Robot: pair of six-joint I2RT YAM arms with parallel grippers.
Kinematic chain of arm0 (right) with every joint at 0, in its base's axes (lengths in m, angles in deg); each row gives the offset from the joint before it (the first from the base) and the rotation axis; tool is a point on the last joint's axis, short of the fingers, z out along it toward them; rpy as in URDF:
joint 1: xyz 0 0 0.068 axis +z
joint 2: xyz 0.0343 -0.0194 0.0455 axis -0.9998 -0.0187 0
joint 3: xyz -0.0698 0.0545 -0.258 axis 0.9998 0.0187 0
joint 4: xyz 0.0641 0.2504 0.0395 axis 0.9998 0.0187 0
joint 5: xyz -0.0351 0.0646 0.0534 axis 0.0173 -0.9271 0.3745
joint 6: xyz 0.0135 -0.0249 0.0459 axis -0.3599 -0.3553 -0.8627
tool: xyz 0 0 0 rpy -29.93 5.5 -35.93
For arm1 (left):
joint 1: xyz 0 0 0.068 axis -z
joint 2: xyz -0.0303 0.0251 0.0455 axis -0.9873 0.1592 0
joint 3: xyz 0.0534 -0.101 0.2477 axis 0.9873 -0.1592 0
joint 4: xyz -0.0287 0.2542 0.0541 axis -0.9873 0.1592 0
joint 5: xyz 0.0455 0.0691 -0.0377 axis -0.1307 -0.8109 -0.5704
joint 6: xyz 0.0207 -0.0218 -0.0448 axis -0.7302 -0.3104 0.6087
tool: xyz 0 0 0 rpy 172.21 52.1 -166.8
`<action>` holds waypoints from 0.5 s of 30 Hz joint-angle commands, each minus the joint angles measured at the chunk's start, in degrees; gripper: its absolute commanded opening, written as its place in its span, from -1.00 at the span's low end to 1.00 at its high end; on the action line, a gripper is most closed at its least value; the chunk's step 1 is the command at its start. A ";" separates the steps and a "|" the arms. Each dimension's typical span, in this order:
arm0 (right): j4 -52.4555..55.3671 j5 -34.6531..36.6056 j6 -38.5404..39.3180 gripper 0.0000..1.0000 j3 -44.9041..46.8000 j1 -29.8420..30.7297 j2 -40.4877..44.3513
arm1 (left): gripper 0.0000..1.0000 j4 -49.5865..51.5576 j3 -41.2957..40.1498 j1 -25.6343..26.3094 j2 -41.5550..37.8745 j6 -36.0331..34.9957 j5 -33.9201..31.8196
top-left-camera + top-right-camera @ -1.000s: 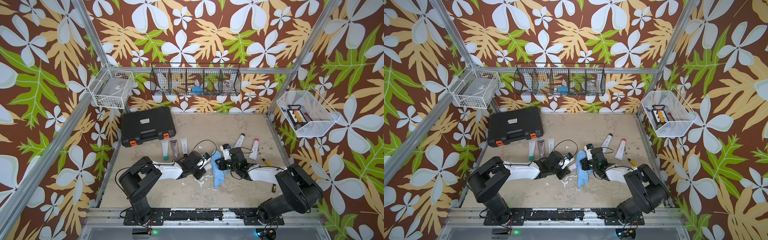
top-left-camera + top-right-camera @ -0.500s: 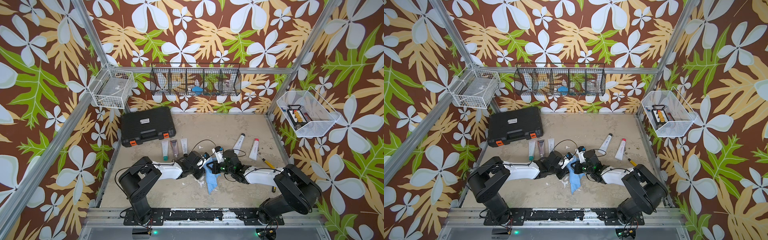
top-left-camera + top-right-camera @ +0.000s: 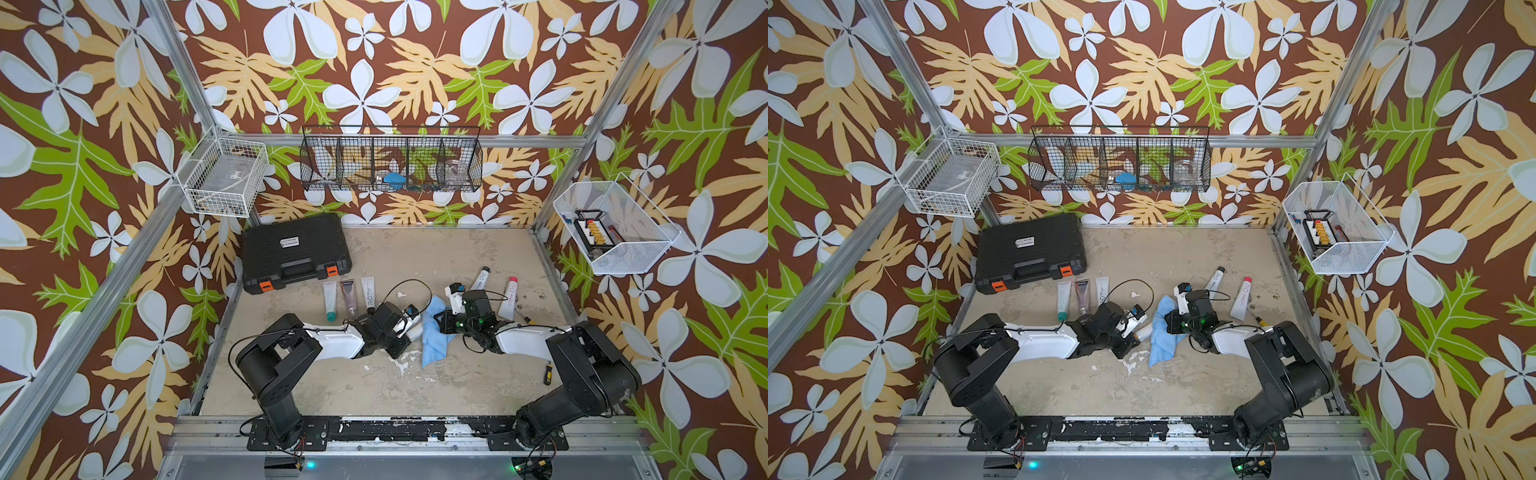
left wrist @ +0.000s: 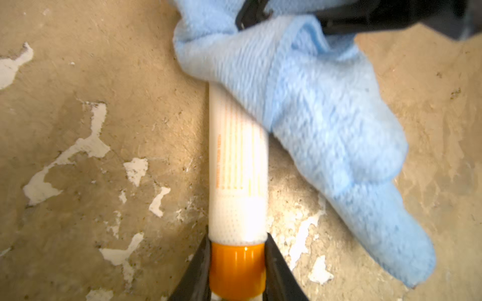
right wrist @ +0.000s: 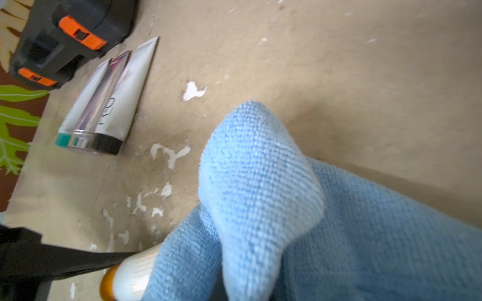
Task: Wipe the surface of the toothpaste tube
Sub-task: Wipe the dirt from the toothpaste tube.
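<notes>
A white toothpaste tube (image 4: 238, 161) with an orange cap lies on the tabletop. My left gripper (image 4: 237, 245) is shut on the cap, one black finger on each side. A light blue cloth (image 4: 326, 109) drapes over the tube's far end, and my right gripper (image 3: 440, 323) is shut on that cloth. In both top views the cloth (image 3: 1163, 332) hangs between the two grippers, with only a short white stretch of tube (image 3: 415, 330) showing. In the right wrist view the cloth (image 5: 260, 182) hides the right fingers, and the tube (image 5: 133, 276) pokes out beside it.
A black case (image 3: 295, 251) sits at the back left, with three tubes (image 3: 347, 297) lying in front of it. Two more tubes (image 3: 480, 280) (image 3: 509, 297) lie behind the right wrist. A small screwdriver (image 3: 548, 372) lies by the right arm. Wire baskets hang on the walls.
My right gripper swept the cloth left over the tube, then drew back a little to the right. The left gripper stayed in place on the cap.
</notes>
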 commanded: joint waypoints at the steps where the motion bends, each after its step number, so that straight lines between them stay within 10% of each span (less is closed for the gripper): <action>1: 3.48 1.12 1.95 -1.00 0.09 -1.91 1.05 | -0.43 -0.90 -0.04 -0.09 -0.35 -0.17 -0.19; 15: 1.61 -5.13 1.71 -1.00 -1.35 5.02 0.98 | -0.43 -1.06 -0.22 -0.09 -0.53 -0.17 -0.09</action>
